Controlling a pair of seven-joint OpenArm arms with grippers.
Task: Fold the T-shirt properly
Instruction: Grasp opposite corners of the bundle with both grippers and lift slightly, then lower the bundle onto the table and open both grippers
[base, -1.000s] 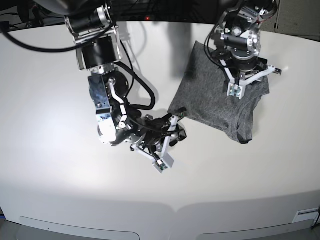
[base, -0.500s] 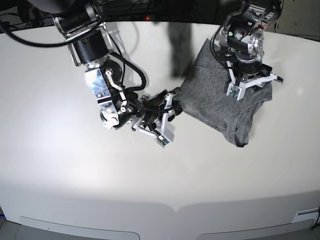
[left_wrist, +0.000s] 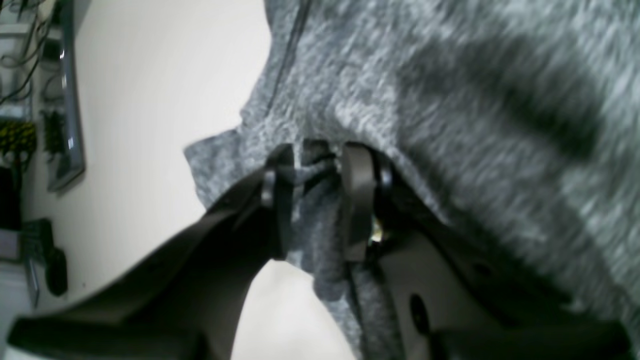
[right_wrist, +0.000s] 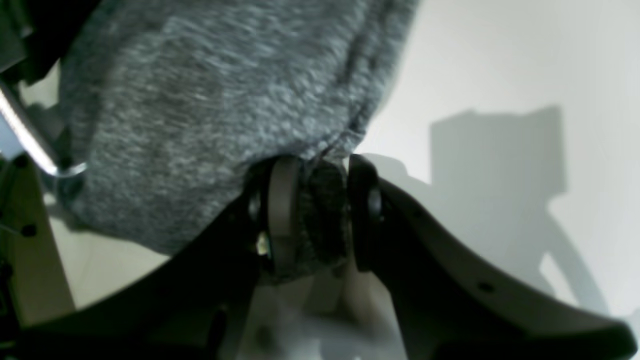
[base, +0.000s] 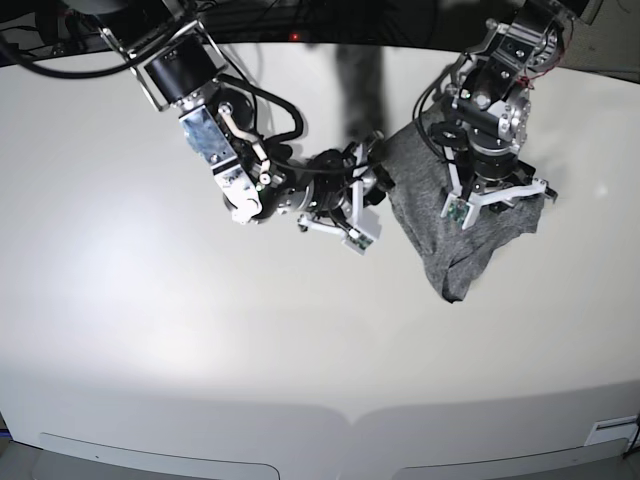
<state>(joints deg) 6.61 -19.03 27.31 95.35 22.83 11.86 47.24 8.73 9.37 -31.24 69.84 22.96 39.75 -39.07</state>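
1. The right gripper (base: 362, 196), jaws clamped on a bunched hem of the T-shirt (base: 462, 225), has carried that edge rightward and up the white table (base: 150, 330), so a fold is closing.
2. The soft heathered knit sags between the arms.
3. The left gripper (base: 497, 197) pinches the far edge.

My right black-and-silver jointed arm (base: 215, 140) reaches in from far side, bent at elbow, wrist tilted halfway to level. My right pincer (right_wrist: 312, 210) clamped, dark pads pinching bunched fabric edge. My left arm (base: 495, 95) comes down steeply, wrist pointing downward. My left pincer (left_wrist: 312, 200) likewise closed, cloth fold squeezed between black fingers (left_wrist: 357, 200).
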